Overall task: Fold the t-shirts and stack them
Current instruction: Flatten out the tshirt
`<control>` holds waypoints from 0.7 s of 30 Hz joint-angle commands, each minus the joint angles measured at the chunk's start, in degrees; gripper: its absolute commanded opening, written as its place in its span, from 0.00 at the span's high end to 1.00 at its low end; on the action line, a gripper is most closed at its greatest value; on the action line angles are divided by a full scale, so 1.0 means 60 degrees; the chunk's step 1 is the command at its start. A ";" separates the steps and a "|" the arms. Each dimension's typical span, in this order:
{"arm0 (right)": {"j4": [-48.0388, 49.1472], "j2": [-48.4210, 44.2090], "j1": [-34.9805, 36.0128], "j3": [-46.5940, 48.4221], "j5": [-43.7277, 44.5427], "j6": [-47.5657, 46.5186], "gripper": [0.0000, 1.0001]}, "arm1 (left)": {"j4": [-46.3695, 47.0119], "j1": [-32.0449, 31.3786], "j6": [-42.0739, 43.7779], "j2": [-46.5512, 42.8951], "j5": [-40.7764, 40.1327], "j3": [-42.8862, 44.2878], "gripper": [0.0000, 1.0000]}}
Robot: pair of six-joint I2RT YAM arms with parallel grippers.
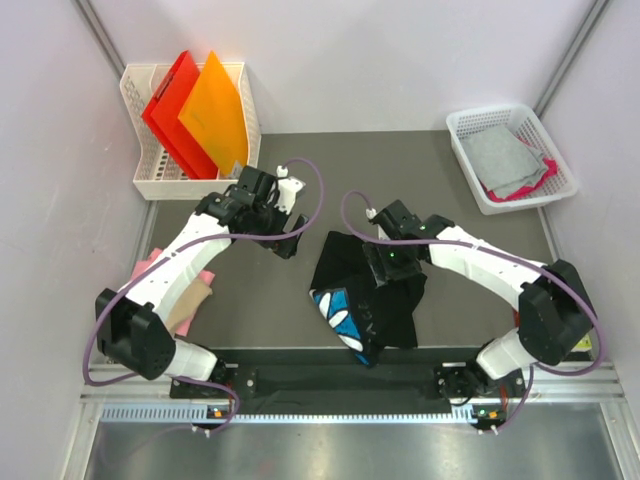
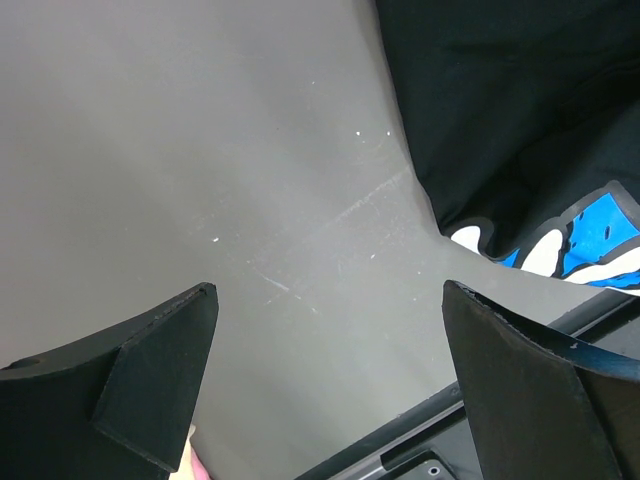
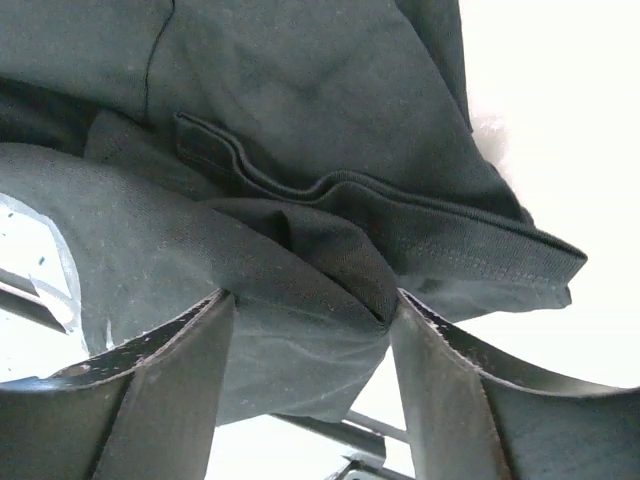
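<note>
The black t-shirt point(image 1: 365, 295) lies crumpled near the table's front centre, its blue and white daisy print at its lower left. My right gripper point(image 1: 385, 270) is down on it. In the right wrist view the jaws point(image 3: 312, 297) stand apart with a bunched fold of the black t-shirt point(image 3: 300, 100) between them, touching both fingers. My left gripper point(image 1: 290, 238) hovers left of the shirt, open and holding nothing point(image 2: 330, 290), with the black t-shirt point(image 2: 520, 120) at upper right. A tan t-shirt point(image 1: 190, 300) and a pink one point(image 1: 145, 265) lie under the left arm.
A white rack point(image 1: 140, 185) at the back left holds red and orange folders point(image 1: 195, 120). A white basket point(image 1: 470, 122) at the back right holds grey and pink cloth point(image 1: 505, 160). A black rail point(image 1: 340, 380) runs along the near edge.
</note>
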 commanded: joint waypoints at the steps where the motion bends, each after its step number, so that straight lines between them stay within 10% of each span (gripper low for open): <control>1: 0.0626 0.0081 -0.0004 0.0351 -0.0142 -0.0276 0.42 | 0.0087 0.0023 0.0216 -0.0351 -0.0068 0.0026 0.01; 6: 0.0641 0.0300 0.0025 0.0819 -0.0698 -0.0188 0.66 | 0.0058 0.0052 0.0348 -0.0323 -0.0200 -0.0048 0.01; 9: 0.0495 0.0329 0.0054 0.1434 -0.1108 0.0075 1.00 | -0.0001 0.0096 0.0421 -0.0366 -0.0229 -0.0062 0.01; 21: -0.2536 0.1146 0.3596 0.9954 0.1629 0.0325 1.00 | 0.0205 0.2174 0.0801 -0.0483 0.0737 -0.0326 0.01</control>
